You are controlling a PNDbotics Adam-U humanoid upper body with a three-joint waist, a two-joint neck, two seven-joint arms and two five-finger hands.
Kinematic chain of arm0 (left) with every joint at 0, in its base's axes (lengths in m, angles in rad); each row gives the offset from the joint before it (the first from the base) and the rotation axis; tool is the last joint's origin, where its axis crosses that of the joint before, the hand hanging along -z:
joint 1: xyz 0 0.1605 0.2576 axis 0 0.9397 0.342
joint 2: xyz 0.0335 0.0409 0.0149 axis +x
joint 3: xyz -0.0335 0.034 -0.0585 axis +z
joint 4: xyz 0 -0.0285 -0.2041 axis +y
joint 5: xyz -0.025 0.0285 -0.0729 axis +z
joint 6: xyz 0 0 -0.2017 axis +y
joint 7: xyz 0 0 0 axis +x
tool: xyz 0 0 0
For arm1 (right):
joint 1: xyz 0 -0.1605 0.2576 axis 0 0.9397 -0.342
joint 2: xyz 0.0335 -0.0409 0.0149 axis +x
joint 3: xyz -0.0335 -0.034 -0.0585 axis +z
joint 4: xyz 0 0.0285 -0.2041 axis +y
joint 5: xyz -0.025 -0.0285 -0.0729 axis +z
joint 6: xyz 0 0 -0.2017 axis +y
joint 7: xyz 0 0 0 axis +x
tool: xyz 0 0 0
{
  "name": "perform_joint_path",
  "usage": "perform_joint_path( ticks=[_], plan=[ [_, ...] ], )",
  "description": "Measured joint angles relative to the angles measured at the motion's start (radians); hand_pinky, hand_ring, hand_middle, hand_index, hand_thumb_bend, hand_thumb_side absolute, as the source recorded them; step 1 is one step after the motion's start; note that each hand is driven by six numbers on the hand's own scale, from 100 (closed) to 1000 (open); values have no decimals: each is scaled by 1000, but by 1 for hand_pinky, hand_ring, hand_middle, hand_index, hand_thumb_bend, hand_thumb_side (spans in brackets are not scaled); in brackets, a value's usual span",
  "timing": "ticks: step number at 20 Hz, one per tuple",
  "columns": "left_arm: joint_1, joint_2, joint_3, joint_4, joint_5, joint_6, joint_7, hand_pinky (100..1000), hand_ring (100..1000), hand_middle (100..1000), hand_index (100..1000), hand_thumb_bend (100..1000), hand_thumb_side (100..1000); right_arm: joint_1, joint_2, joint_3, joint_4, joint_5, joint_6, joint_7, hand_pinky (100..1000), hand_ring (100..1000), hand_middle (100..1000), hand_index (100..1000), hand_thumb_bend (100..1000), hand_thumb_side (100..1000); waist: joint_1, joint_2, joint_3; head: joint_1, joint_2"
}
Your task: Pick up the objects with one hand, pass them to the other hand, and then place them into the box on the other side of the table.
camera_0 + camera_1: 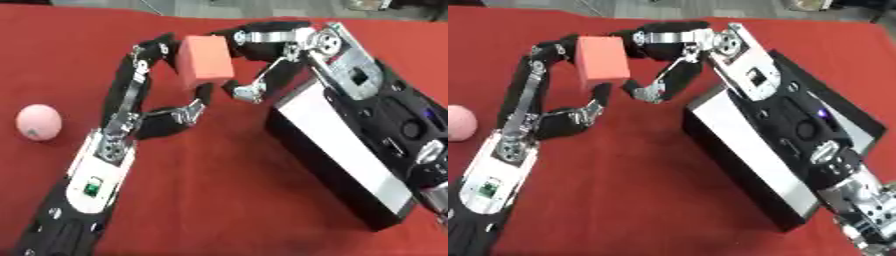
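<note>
Left hand [144, 107] is pinching the block [206, 61] between fingers and thumb, while the right hand [271, 47] is spread open at its far side above the cloth; it looks light, stiff foam, best gripped by flat faces, box [337, 150] below-right

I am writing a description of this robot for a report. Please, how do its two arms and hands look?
Both arms are mostly black with silver metal joints. The left arm has a white panel with a small green mark. The left hand has slim black fingers with silver links. The right arm is bulkier, with a small blue light; the right hand looks the same.
</note>
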Motion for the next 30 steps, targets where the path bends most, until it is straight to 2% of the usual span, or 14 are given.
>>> perform_joint_path(
  ticks=[5,7,8,13,16,18,20,30],
  plan=[
    [0,-1,0,0,0,12,11,926,614,451,594,100,342,3,-6,10,0,-10,-13,-13,1000,1000,1000,1000,100,487,0,0,0,0,0],
    [-1,-1,0,0,0,15,15,926,614,451,594,100,342,3,-7,13,0,-10,-17,-17,1000,1000,1000,1000,100,512,0,0,-1,-1,0],
    [-1,-1,0,0,0,16,16,927,613,450,593,100,342,4,-8,14,0,-10,-18,-18,1000,1000,1000,1000,100,553,0,0,-1,-1,0],
    [-1,-2,1,0,-1,23,22,927,613,448,592,100,344,4,-12,19,0,-10,-22,-22,1000,1000,1000,1000,100,557,0,0,0,-2,0],
    [-1,-6,2,0,-1,24,23,927,613,448,592,100,346,5,-13,20,0,-14,-23,-23,1000,1000,1000,1000,100,538,0,0,0,-2,0],
    [-1,-8,3,0,-1,25,24,929,612,446,590,100,351,7,-14,20,0,-20,-25,-25,1000,1000,1000,1000,100,488,0,0,0,-2,0],
    [-1,-9,3,0,-1,27,24,937,610,442,587,100,368,10,-14,20,0,-24,-25,-25,1000,1000,1000,1000,100,384,0,0,0,-2,0],
    [0,-11,4,5,31,69,38,948,604,433,579,100,403,20,-21,34,0,-28,-38,-39,1000,1000,1000,1000,100,224,0,0,-6,-1,0]
  ],
)
